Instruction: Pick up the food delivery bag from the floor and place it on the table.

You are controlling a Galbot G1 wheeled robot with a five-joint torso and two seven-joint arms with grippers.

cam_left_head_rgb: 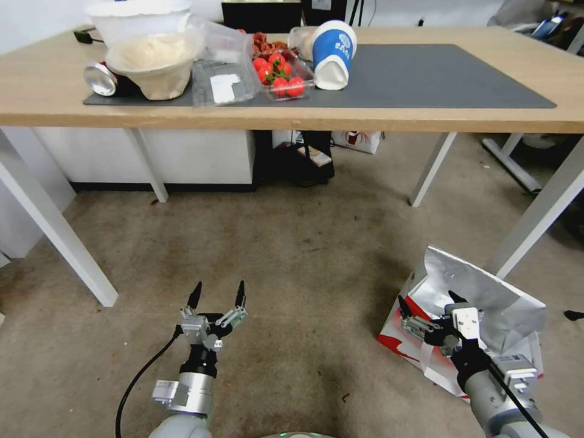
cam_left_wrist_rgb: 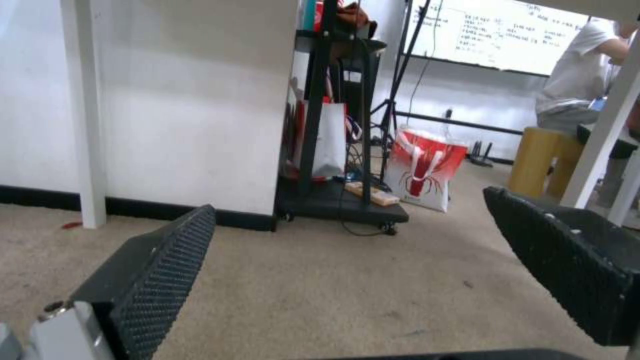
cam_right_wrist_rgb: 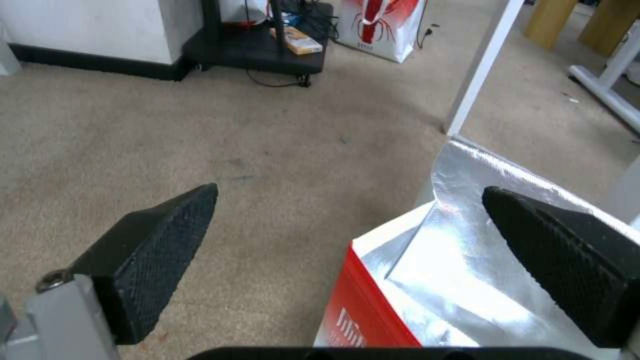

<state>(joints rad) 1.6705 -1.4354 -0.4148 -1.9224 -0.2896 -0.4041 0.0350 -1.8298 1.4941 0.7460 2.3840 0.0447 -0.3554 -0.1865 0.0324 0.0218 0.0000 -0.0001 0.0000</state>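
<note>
1. Bag location. The food delivery bag (cam_left_head_rgb: 480, 304) stands on the carpet at the near right, just beside the table's near right leg. Its mouth is open and the silver foil lining faces up. We see the red side panel and the foil edge in the right wrist view (cam_right_wrist_rgb: 427, 270).

2. Right gripper (cam_left_head_rgb: 429, 307). We find it low over the near left rim of the bag, fingers spread wide. In the right wrist view (cam_right_wrist_rgb: 350, 235) one finger hangs over bare carpet and the other over the foil interior, but the jaws do not yet straddle the bag wall. Nothing is held.

3. Left gripper (cam_left_head_rgb: 218, 295). It hovers over bare carpet at the near left, well apart from the bag. Its fingers are apart and empty, as the left wrist view (cam_left_wrist_rgb: 347, 260) confirms.

4. Table (cam_left_head_rgb: 426, 121). It stands at the far side. Bowls, a clear tray of tomatoes (cam_left_head_rgb: 280, 76) and a tipped blue-and-white cup (cam_left_head_rgb: 333, 53) occupy the left part of its grey mat (cam_left_head_rgb: 438, 76). The right part of the mat is bare.

5. Progress. We judge the task to be at its start: the bag is not yet gripped. Closing on the bag, lifting it and setting it on the table all remain.
</note>
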